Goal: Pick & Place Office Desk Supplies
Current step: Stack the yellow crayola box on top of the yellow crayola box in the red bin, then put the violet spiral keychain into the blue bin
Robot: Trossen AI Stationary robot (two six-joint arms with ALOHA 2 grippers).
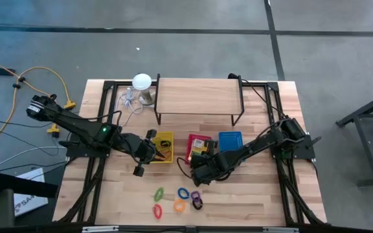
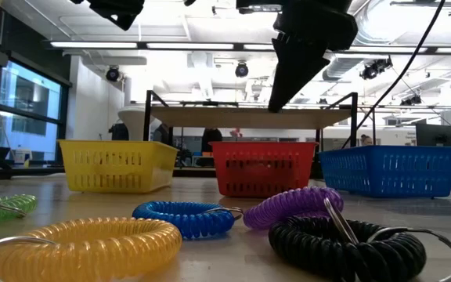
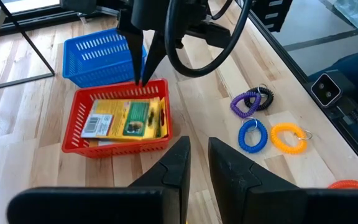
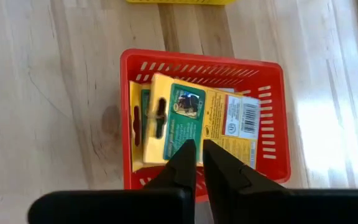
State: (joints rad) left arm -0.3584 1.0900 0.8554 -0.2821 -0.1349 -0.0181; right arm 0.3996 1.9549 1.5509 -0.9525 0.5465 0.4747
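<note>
Looking near to far from the low view: coiled plastic rings, yellow (image 2: pixel 81 247), blue (image 2: pixel 185 217), purple (image 2: pixel 292 207) and black (image 2: pixel 343 247), still lie loose on the wooden table (image 2: pixel 233 258), with the red mesh basket (image 2: pixel 263 167) behind. Right pincer (image 4: pixel 197 155) hovers over that basket with fingers nearly together, holding nothing, just above the yellow-and-green card boxes (image 4: pixel 191 121) already inside. I'd lift straight up to clear the rim. Left pincer (image 3: pixel 197 158) waits nearby, narrow and empty. The high and wrist views show the basket's contents
</note>
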